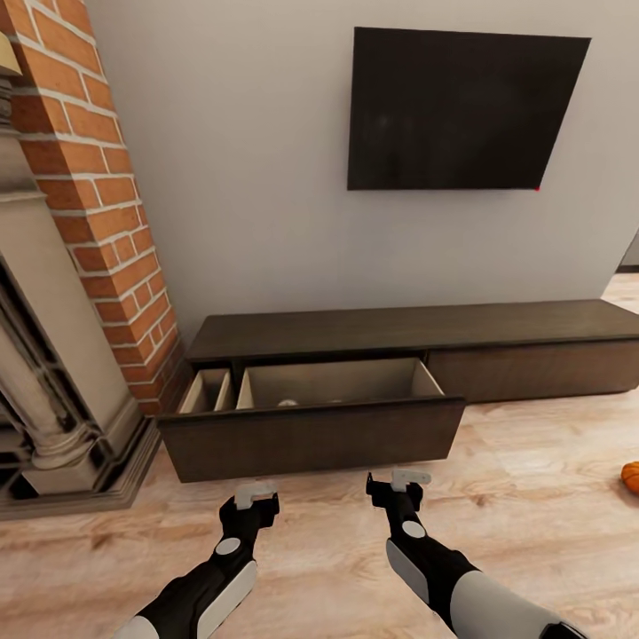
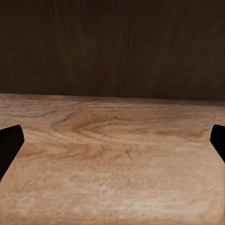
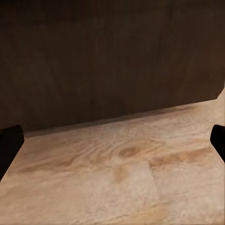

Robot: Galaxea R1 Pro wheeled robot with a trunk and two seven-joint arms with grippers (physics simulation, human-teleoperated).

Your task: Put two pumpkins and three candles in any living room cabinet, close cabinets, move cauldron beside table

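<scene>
The long dark-brown cabinet runs along the wall under a TV. Its left pull-out front stands wide open, showing a light wooden interior in two compartments. A small pale rounded top, perhaps a candle, peeks over the front in the larger compartment. One orange pumpkin lies on the floor at the far right edge. My left gripper and right gripper hover low, just before the open front, both open and holding nothing. Each wrist view faces the dark front over the floorboards. The cauldron and table are out of view.
A brick column and stone fireplace surround stand close on the left, their base almost touching the open drawer. A black TV hangs on the wall. Light wooden floor stretches to the right.
</scene>
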